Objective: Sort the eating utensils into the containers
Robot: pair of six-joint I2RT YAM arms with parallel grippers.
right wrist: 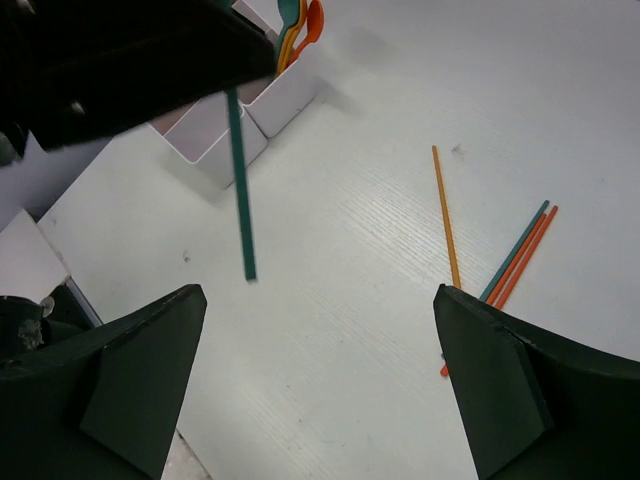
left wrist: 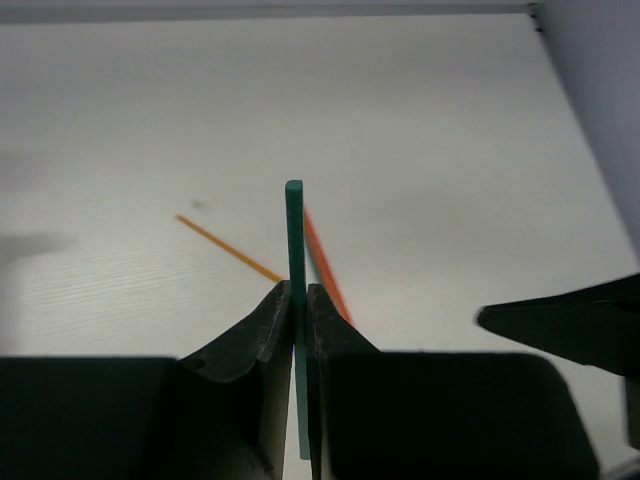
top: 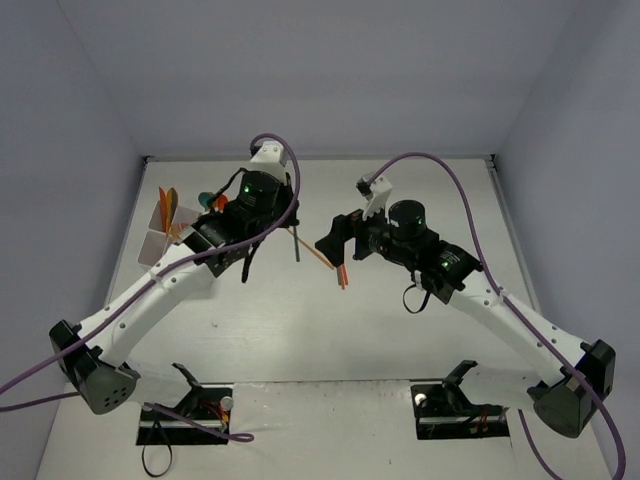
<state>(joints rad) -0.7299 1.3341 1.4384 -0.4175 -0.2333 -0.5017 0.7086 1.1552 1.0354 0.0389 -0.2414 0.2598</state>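
My left hand (left wrist: 297, 290) is clamped tight on a teal stick (left wrist: 294, 230), gripping it partway along its length. One end pokes out past my fingertips. In the right wrist view the stick hangs almost straight down from that hand, and I cannot tell whether its lower tip meets the counter (right wrist: 350, 150).

In the overhead view the held stick is well to the right of the white divided box (top: 160, 235). The box stands at the left side of the counter, with orange and teal spoons (right wrist: 300, 20) upright in one of its far compartments.

My right hand (right wrist: 318, 300) is spread wide and holds nothing. It hangs over the counter farther right of the box than the held stick.

Under it, well apart from the box, loose pieces lie flat. An orange stick (right wrist: 445, 215) lies alone. Just beside it, on the side away from the box, a second teal stick (right wrist: 515, 250) and two red-orange sticks (right wrist: 527, 252) lie close together and nearly parallel.
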